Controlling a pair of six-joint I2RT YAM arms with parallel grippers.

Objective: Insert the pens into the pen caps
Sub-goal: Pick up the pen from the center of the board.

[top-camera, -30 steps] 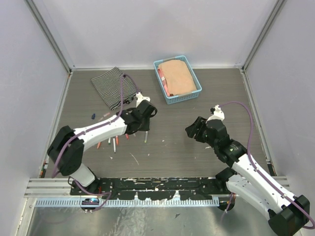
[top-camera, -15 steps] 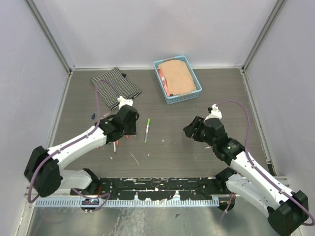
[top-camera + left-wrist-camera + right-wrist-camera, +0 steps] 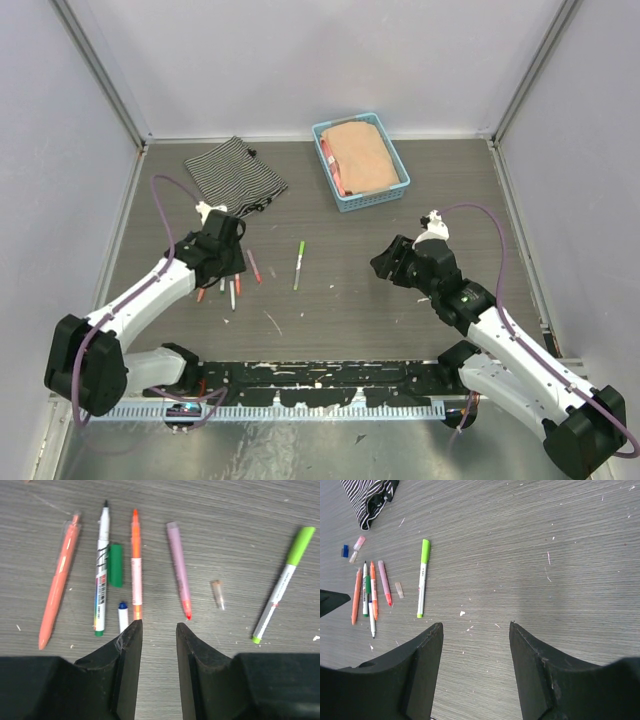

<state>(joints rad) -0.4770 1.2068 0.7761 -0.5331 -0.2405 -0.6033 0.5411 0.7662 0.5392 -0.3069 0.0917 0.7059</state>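
Several pens lie side by side on the table. In the left wrist view I see a salmon pen (image 3: 59,597), a white pen (image 3: 101,570) with a green end, an orange pen (image 3: 136,565) and a pink pen (image 3: 179,570) with a red tip. A green pen cap (image 3: 116,565) and a small clear cap (image 3: 218,594) lie among them. A white pen with a lime-green cap (image 3: 282,592) (image 3: 299,264) lies apart to the right. My left gripper (image 3: 157,625) (image 3: 226,262) is moving over the row, open and empty. My right gripper (image 3: 476,625) (image 3: 384,262) is open over bare table.
A striped cloth (image 3: 235,175) lies at the back left and a blue basket (image 3: 398,192) with a tan cloth stands at the back centre. A dark blue cap (image 3: 345,551) and a pink cap (image 3: 359,542) lie near the striped cloth.
My left gripper has pulled away leftward from the lime-capped pen, which now lies free on the table, and is still moving over the row of pens. The right arm has barely shifted.
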